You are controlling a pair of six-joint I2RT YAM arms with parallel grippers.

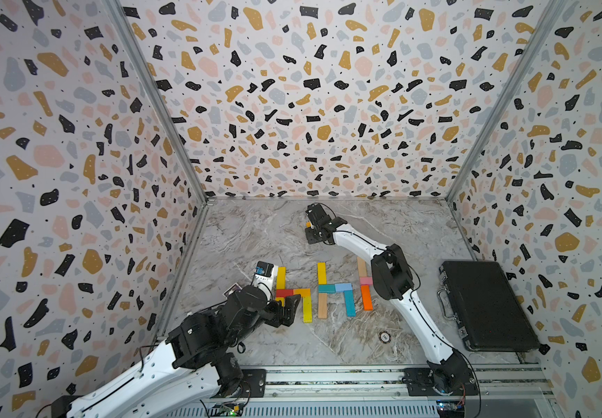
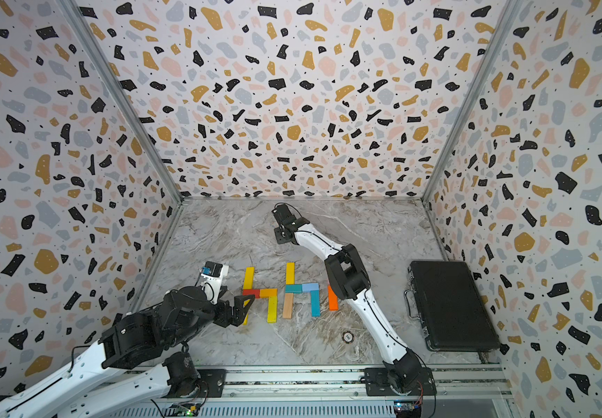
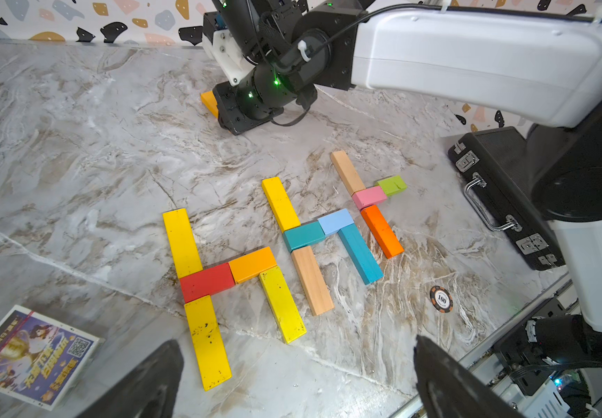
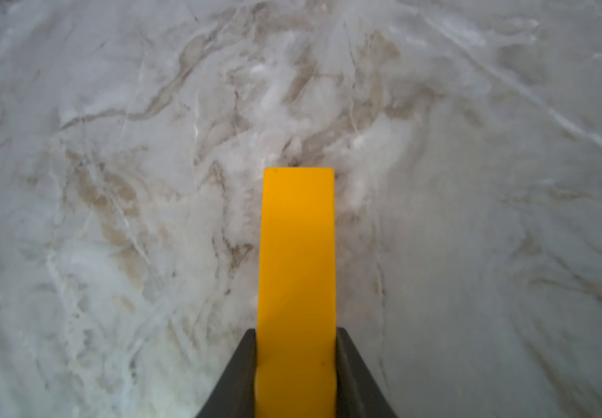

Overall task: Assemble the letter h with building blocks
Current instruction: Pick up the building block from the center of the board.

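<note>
Building blocks lie as three h figures mid-table. The left figure has a yellow stem (image 1: 281, 278), a red (image 1: 284, 292) and an orange bar (image 1: 302, 291), and a yellow leg (image 1: 307, 309). The middle figure is a yellow bar (image 1: 321, 273), teal (image 1: 326, 288), light blue (image 1: 343, 287), a teal leg (image 1: 349, 303) and plain wood (image 1: 322, 305). The right figure is wood (image 1: 361, 267), pink (image 1: 366, 280), orange (image 1: 366, 297) and green (image 3: 392, 185). My right gripper (image 4: 296, 331) is far back on the table, shut on an orange-yellow block (image 4: 296, 253). My left gripper (image 3: 297, 351) stands open over the left figure's lower stem.
A shut black case (image 1: 487, 305) lies at the right. A poker chip (image 1: 385, 337) sits in front of the figures. A small printed card box (image 3: 28, 356) lies left of the left figure. Patterned walls close three sides, and a metal rail (image 1: 328, 380) runs along the front.
</note>
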